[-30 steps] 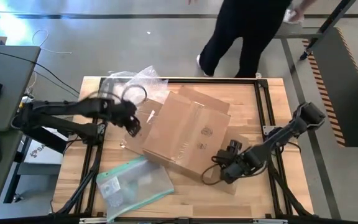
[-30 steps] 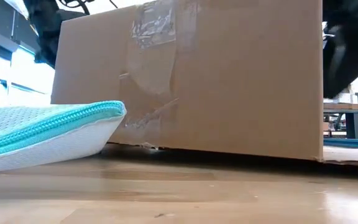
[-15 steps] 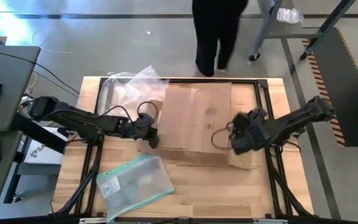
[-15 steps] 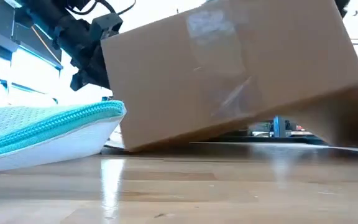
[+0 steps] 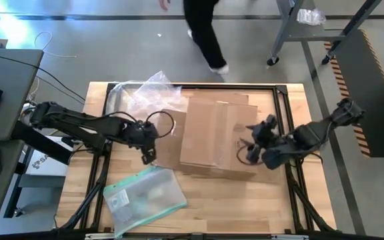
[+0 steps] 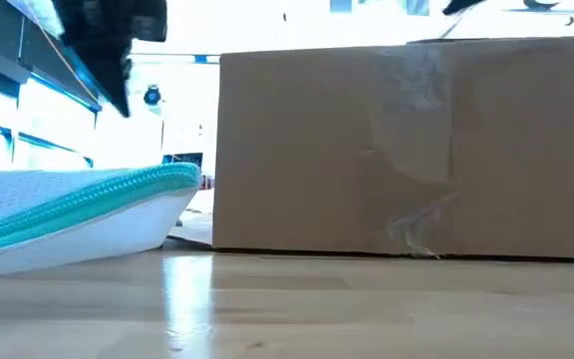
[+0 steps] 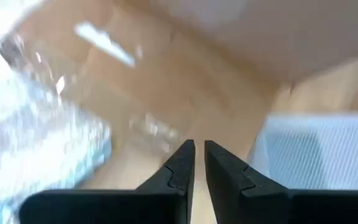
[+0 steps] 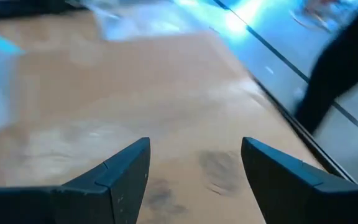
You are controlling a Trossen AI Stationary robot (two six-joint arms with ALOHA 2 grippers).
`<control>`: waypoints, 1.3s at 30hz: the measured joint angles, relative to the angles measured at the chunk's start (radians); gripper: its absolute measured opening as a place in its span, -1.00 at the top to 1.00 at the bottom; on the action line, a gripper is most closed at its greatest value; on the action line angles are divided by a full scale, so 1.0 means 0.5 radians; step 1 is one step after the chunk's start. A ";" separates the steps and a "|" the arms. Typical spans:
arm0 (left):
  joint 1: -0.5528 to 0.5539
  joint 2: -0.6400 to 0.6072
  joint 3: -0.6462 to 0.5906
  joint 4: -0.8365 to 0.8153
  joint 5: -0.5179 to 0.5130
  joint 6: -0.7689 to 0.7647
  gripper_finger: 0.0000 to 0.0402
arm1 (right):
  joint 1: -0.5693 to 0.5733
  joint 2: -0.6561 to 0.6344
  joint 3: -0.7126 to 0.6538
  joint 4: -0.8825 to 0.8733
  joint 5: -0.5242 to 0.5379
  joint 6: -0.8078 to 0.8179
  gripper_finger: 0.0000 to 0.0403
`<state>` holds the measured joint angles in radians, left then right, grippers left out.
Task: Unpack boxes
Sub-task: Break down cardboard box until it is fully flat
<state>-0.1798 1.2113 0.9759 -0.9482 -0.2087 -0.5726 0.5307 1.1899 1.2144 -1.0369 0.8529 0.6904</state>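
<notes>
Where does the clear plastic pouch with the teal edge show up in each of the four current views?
High view: the clear plastic pouch with the teal edge lies near the table's front-left corner.
Low view: its teal edge fills the lower left.
Left wrist view: probably the pale ribbed patch at right; too blurred to be sure.
Right wrist view: cannot tell.
Shared landmark: the plain brown cardboard box, beside the pouch in both fixed views.
</notes>
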 joint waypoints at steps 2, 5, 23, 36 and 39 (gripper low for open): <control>0.013 0.016 -0.034 -0.067 0.127 0.003 0.93 | 0.045 0.050 0.000 0.143 -0.013 -0.125 -0.18; 0.060 0.074 -0.134 -0.077 0.274 0.102 0.94 | 0.093 0.139 -0.001 0.273 -0.035 -0.243 -0.18; 0.921 1.034 -0.227 -0.471 -0.291 1.205 0.46 | 0.104 0.554 -0.004 0.286 -0.181 -0.283 -0.18; 0.917 1.074 -0.184 -0.426 -0.070 1.758 -0.04 | 0.103 0.555 -0.004 0.283 -0.199 -0.251 -0.18; 0.859 1.077 -0.196 -0.395 0.182 1.871 -0.05 | 0.103 0.555 -0.004 0.283 -0.199 -0.246 -0.18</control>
<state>0.2495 1.7497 0.8776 -1.1455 -0.1177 0.3629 0.5823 1.4673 1.2125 -0.8952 0.7536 0.5674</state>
